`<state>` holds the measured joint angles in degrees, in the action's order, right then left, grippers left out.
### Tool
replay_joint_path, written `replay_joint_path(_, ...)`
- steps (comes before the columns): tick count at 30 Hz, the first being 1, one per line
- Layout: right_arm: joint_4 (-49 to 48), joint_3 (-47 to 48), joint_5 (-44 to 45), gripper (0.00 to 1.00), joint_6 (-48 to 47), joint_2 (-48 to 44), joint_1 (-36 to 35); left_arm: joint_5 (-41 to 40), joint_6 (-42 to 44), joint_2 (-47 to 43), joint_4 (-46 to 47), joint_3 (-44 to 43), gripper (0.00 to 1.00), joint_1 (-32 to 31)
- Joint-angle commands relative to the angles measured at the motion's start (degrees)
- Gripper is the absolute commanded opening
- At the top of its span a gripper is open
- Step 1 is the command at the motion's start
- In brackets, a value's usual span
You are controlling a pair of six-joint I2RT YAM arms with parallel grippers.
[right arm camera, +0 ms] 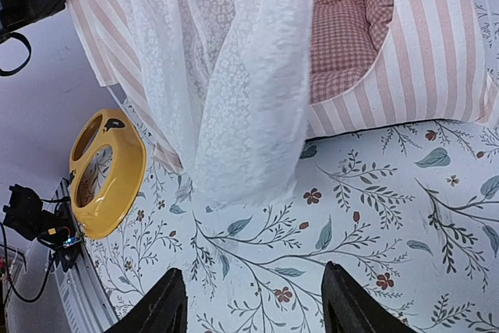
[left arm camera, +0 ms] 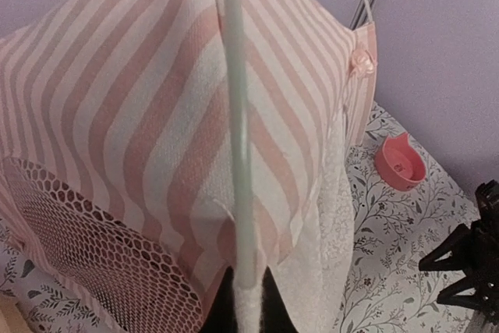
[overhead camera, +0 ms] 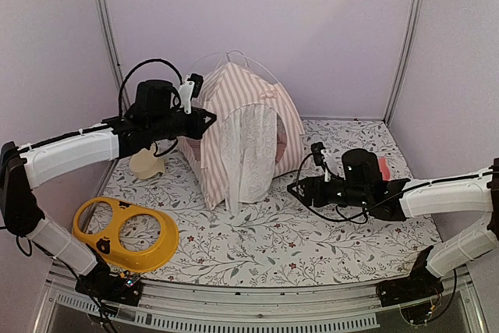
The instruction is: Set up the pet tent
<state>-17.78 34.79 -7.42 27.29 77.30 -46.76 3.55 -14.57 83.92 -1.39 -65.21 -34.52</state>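
The pet tent [overhead camera: 242, 126], pink-and-white striped, stands upright in the middle of the table, its white sheer curtain [overhead camera: 248, 157] hanging over the door. My left gripper [overhead camera: 209, 120] is at the tent's upper left side. In the left wrist view it [left arm camera: 248, 309] is shut on a thin pale pole [left arm camera: 236, 115] that runs up over the striped fabric [left arm camera: 140, 115], next to the mesh window [left arm camera: 86, 247]. My right gripper [overhead camera: 295, 187] hovers low in front of the door, open [right arm camera: 253, 306] and holding nothing. The curtain [right arm camera: 226, 76] hangs just beyond it, and a pink checked cushion [right arm camera: 347, 29] lies inside.
A yellow two-hole bowl holder [overhead camera: 125, 233] lies at the front left of the floral cloth [overhead camera: 312, 239]. A cream object [overhead camera: 146, 164] sits left of the tent. A small pink dish [left arm camera: 399, 163] lies to the tent's right. Purple walls enclose the back and sides.
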Motion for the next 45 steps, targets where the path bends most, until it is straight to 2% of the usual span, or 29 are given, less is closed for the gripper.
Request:
replay_joint_path(1, 1.9, -0.9, 5.2, 0.61, 3.2, -2.9, -0.7, 3.3, 1.1, -0.2, 3.6, -5.0, 0.0, 0.4)
replay_joint_path(5, 3.2, -0.8, 10.4, 0.57, 4.7, -5.6, -2.8, 4.6, 1.2, -0.1, 2.6, -6.9, 0.0, 0.3)
replay_joint_path(8, 4.0, 0.2, 13.8, 0.59, 3.5, -6.2, -4.5, 5.8, 1.8, -0.1, 1.3, -8.2, 0.0, 0.3)
replay_joint_path(12, 4.3, 6.4, 8.8, 0.63, 1.4, 2.8, -4.5, 7.7, 1.9, 0.1, 0.1, -10.1, 0.0, -0.1)
replay_joint_path(16, 5.1, 13.4, 8.0, 0.67, 2.6, 13.6, -5.0, 5.1, 1.7, 0.1, -1.4, -11.5, 0.0, -0.9)
replay_joint_path(21, 7.3, 20.7, 14.7, 0.75, 5.0, 20.7, -10.4, 0.4, -1.3, 1.1, -1.9, -11.4, 0.0, -1.6)
replay_joint_path(24, 7.6, 20.8, 17.2, 0.79, 7.9, 22.2, -12.5, -2.4, -2.0, 1.6, -1.4, -10.7, 0.0, -2.5)
replay_joint_path(31, 7.8, 16.9, 17.8, 0.82, 14.4, 23.2, -12.2, -6.6, -1.0, 0.9, 4.7, -6.1, 0.0, -4.8)
replay_joint_path(38, 4.1, 22.7, 11.4, 0.81, 9.1, 30.6, -9.8, -6.0, -0.2, 2.1, 5.4, -6.6, 0.0, -4.9)
replay_joint_path(45, 1.1, 22.7, 12.1, 0.79, 8.8, 31.7, -11.9, -7.9, 0.1, 3.9, 4.4, -7.3, 0.0, -4.3)
